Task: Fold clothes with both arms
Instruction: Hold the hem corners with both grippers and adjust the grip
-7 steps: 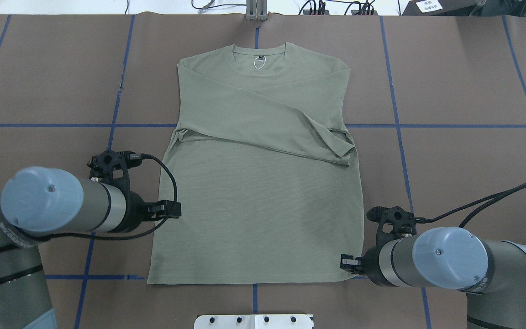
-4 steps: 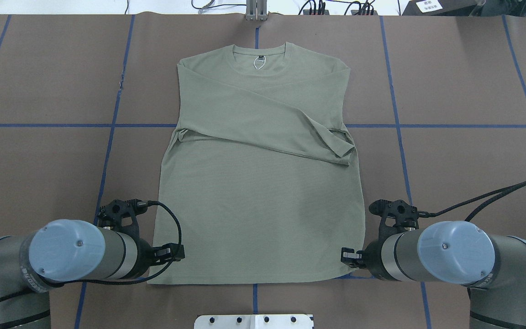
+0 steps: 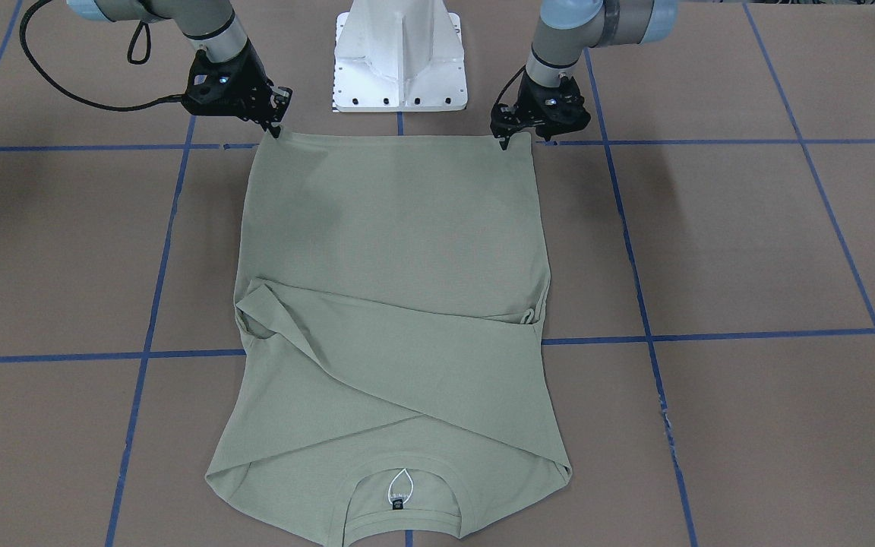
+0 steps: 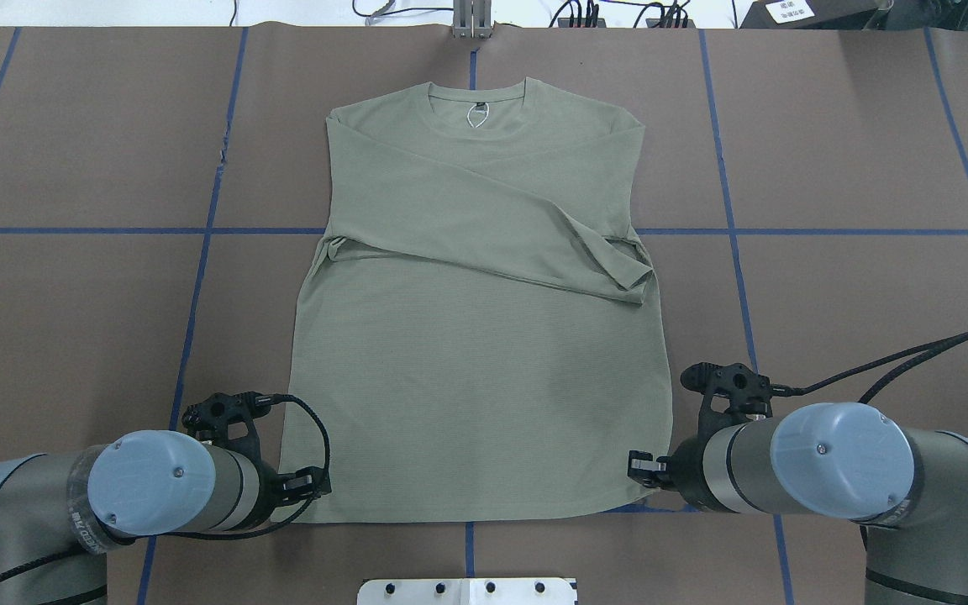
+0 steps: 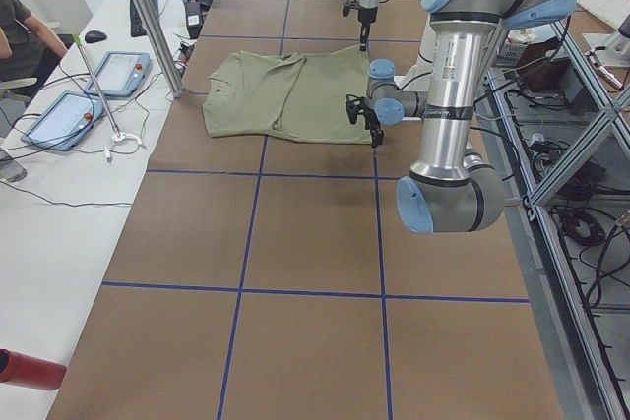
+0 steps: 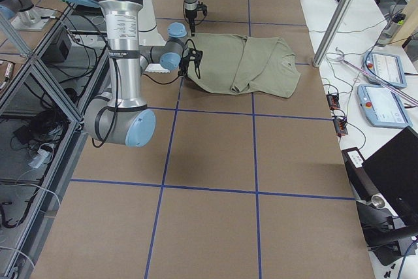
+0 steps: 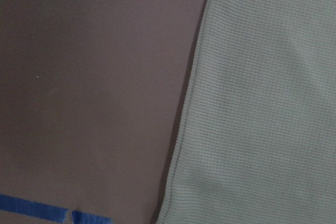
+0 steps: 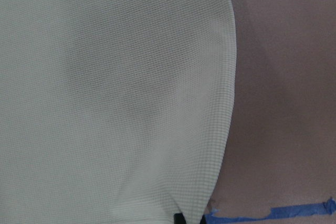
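The left arm (image 4: 148, 496) comes in low from the left side. Its left tool (image 4: 316, 486) sits right at the near left corner of the shirt (image 4: 476, 403). From this tool, the shirt spreads out to the right and far ahead. This tool is wide open and not yet holding the cloth. The camera on this arm sees brown table on its left, green knit cloth on its right, and a bit of blue tape (image 7: 47, 211) at the bottom.

The shirt lies flat on the table (image 4: 72, 168), between the two tools. Its bottom edge is the side close to both tools. A long sleeve (image 4: 492, 227) is folded across the chest. The neck (image 4: 477, 105) is at the far end, well away from both tools.

The right tool (image 4: 637, 466) sits right at the near right corner of the shirt. From this tool, the shirt spreads out to the left and far ahead. It is nearly closed and holding the cloth. The camera on this arm sees green cloth on its left and brown table on its right. The right arm (image 4: 828, 462) comes in low from the right side.

From across the table, the left tool (image 3: 510, 140) and the right tool (image 3: 274, 125) each point down at one corner of the bottom edge. The white base (image 3: 399, 53) stands between them.
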### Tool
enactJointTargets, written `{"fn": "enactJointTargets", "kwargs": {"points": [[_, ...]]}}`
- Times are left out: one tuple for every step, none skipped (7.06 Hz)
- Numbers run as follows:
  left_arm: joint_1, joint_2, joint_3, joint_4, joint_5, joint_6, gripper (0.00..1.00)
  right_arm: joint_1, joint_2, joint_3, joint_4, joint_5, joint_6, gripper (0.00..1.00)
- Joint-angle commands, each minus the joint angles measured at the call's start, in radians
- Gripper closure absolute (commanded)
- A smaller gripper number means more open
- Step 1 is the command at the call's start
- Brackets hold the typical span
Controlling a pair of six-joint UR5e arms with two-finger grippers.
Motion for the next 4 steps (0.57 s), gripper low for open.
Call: {"fn": "enactJointTargets", "kwargs": {"points": [[0.002, 0.001, 0.002, 0.001, 0.000, -0.009, 0.15, 0.003, 0.002, 0.000, 0.000, 0.001, 0.000, 1.00], [0.008, -0.002, 0.003, 0.000, 0.000, -0.014, 0.18, 0.005, 0.000, 0.005, 0.000, 0.001, 0.000, 1.00], [0.028, -0.006, 0.003, 0.001, 0.000, -0.032, 0.20, 0.005, 0.000, 0.006, 0.000, 0.004, 0.000, 1.00], [0.030, -0.006, 0.003, 0.000, 0.000, -0.038, 0.23, 0.010, 0.000, 0.006, 0.000, 0.007, 0.000, 1.00]]}}
